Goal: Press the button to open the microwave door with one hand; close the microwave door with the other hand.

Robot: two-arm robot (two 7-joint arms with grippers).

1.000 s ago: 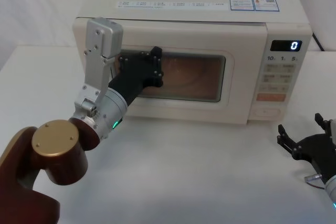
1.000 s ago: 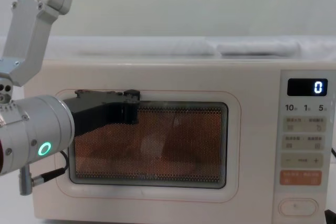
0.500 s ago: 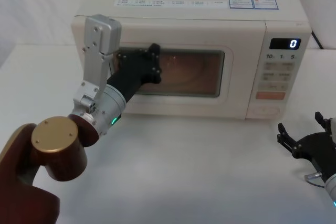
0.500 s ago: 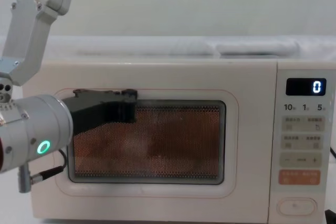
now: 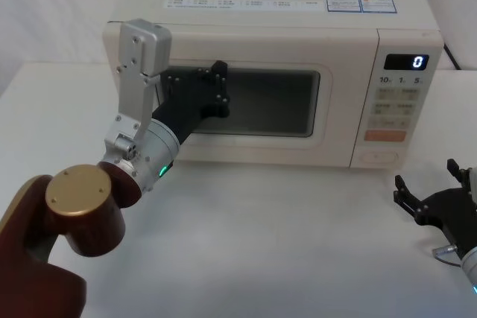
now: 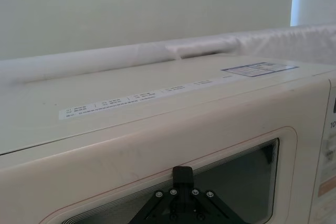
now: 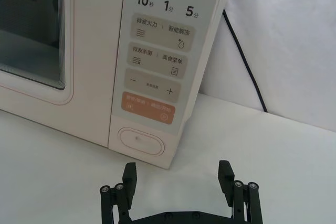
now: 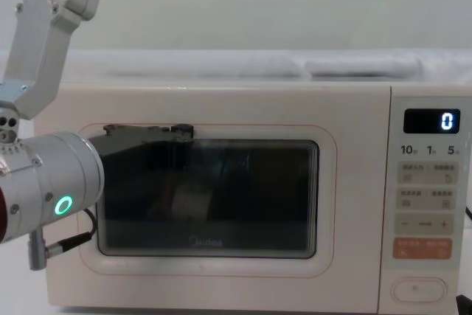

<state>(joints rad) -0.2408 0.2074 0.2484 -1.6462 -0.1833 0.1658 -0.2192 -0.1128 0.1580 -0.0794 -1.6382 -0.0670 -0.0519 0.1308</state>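
Head camera looks down from above on the microwave and the white surface. Chest camera sits low, close, square to the door. Left wrist camera skims the oven's top; right wrist camera faces the button. All four share the microwave front.

The microwave at upper centre has a smooth cream casing of satin plastic look, and its microwave door carries dark glossy glass that mirrors shapes. The left gripper is matt black, on a brushed silver metal wrist. The table below looks matt white.
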